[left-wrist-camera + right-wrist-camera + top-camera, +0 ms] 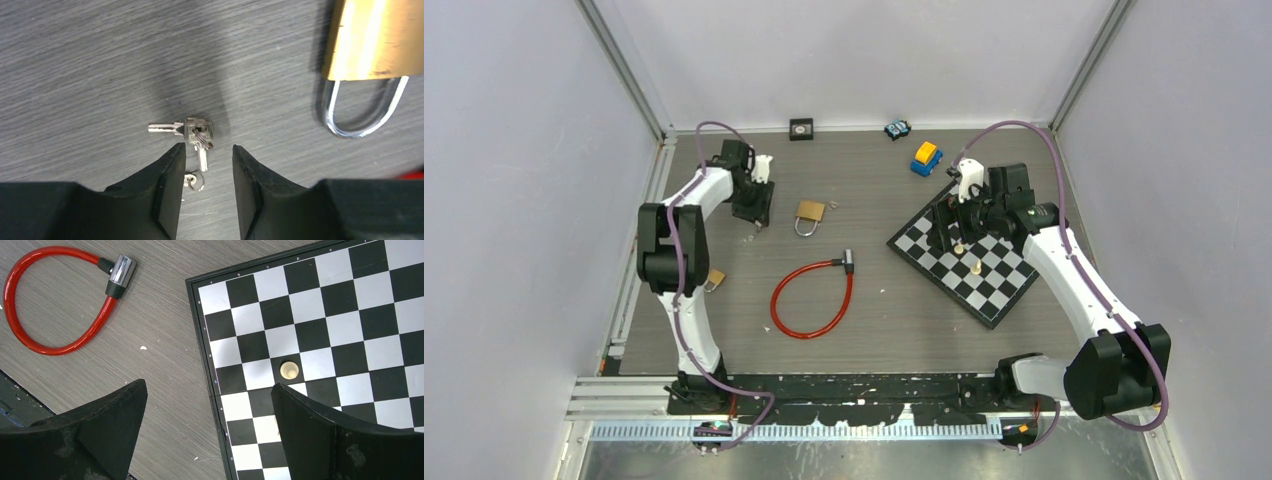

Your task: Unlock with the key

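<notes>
One small padlock (715,280) is seen beside the left arm. The left tool (207,150) is held partly parted, gripping nothing. One bunch of keys (197,131), two blades showing, is laid on the table (100,60) at its tips. One brass padlock (365,40) is found at 2 o'clock of the keys, and one red cable lock (121,270) at its 6 o'clock. The right tool (207,390) is spread wide, empty, over one chessboard (345,315) where two pale pieces (977,266) are stood. Two toy cars (926,157) are placed at the chessboard's 11 o'clock.
</notes>
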Controlling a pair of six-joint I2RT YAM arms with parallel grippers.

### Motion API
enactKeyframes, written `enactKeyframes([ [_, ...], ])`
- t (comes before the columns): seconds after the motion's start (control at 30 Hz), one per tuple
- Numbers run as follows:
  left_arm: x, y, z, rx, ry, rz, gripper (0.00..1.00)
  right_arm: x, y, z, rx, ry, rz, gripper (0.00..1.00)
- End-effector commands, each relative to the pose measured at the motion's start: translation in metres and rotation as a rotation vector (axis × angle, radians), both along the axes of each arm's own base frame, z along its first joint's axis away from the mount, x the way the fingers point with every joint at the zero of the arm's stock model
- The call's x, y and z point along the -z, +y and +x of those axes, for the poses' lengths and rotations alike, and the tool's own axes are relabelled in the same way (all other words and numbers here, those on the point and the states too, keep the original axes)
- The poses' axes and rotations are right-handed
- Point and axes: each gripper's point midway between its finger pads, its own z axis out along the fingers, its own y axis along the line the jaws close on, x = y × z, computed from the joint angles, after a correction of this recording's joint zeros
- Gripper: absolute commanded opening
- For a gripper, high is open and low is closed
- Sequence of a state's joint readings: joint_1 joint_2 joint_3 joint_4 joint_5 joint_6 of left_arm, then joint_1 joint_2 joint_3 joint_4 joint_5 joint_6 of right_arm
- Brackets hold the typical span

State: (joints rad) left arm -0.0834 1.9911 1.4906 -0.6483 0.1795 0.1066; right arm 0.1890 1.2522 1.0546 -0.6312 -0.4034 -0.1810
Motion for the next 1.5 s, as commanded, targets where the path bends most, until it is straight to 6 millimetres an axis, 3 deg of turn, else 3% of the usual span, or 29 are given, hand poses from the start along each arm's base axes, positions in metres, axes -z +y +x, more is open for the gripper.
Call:
enactKeyframes([
  [0.0, 0.002, 0.004, 0.014, -0.050, 0.000, 0.025, 0.38, -0.009, 0.003, 0.003, -0.010, -0.028, 0.008, 1.00],
  [0.4, 0.005, -0.003, 0.012, -0.030, 0.004, -0.015, 0.01, -0.007, 0.002, 0.003, -0.011, -0.020, 0.003, 1.00],
  [0.83, -0.029, -0.019, -0.008, 0.073, -0.083, -0.103, 0.00, -0.005, 0.004, 0.003, -0.015, -0.010, 0.007, 1.00],
  [1.07, -0.067, -0.040, -0.029, 0.158, -0.144, -0.219, 0.00, -0.008, 0.010, 0.003, -0.032, -0.012, 0.022, 1.00],
  [1.17, -0.097, -0.063, -0.046, 0.238, -0.157, -0.353, 0.00, -0.018, 0.028, 0.001, -0.081, -0.041, 0.030, 1.00],
  [1.3, -0.146, -0.100, -0.075, 0.360, -0.165, -0.579, 0.00, -0.041, 0.076, -0.010, -0.268, -0.110, 0.064, 1.00],
  [1.47, -0.187, -0.142, -0.110, 0.500, -0.161, -0.765, 0.00, -0.071, 0.131, -0.006, -0.421, -0.112, 0.162, 0.93],
])
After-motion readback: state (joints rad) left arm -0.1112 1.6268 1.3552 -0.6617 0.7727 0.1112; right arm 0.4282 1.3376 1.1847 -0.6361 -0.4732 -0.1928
